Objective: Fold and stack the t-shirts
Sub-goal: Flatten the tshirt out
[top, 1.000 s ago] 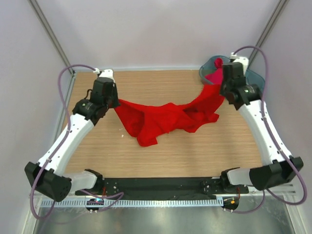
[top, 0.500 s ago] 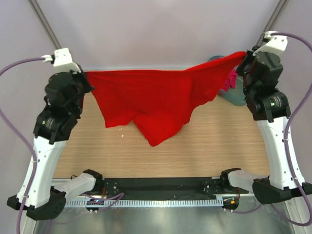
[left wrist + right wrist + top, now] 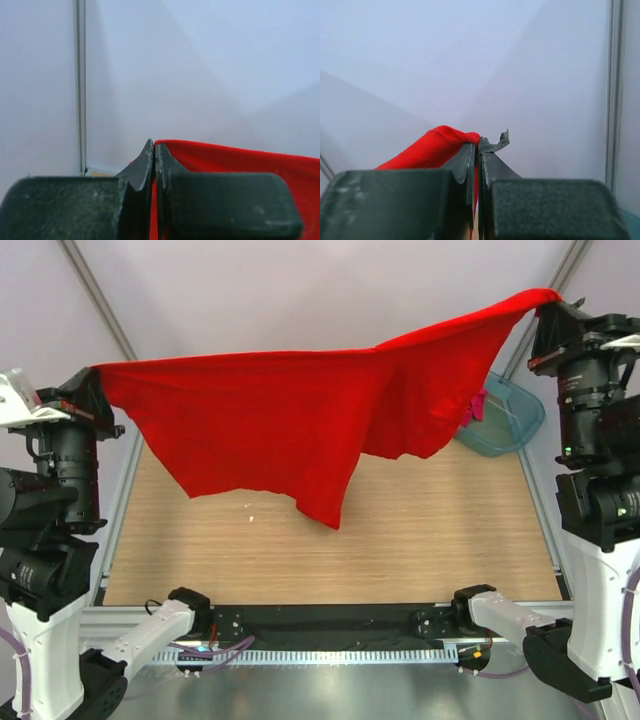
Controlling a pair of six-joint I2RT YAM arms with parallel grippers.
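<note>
The red t-shirt (image 3: pixel 290 420) hangs stretched in the air above the worktop (image 3: pixel 400 530), its top corners pinched by my left end effector (image 3: pixel 97 392) and right end effector (image 3: pixel 546 304); nothing folded yet, I judge; the darker tee (image 3: pixel 478 405) sits in the teal tub (image 3: pixel 515 420), far right.

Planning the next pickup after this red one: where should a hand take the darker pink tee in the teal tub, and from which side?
Grip the pink tee by the bunch poking up at the left rim of the tub, coming down from above, probably with the right hand, which is nearest. Only that tuft shows; the held red t-shirt hides the rest.
</note>
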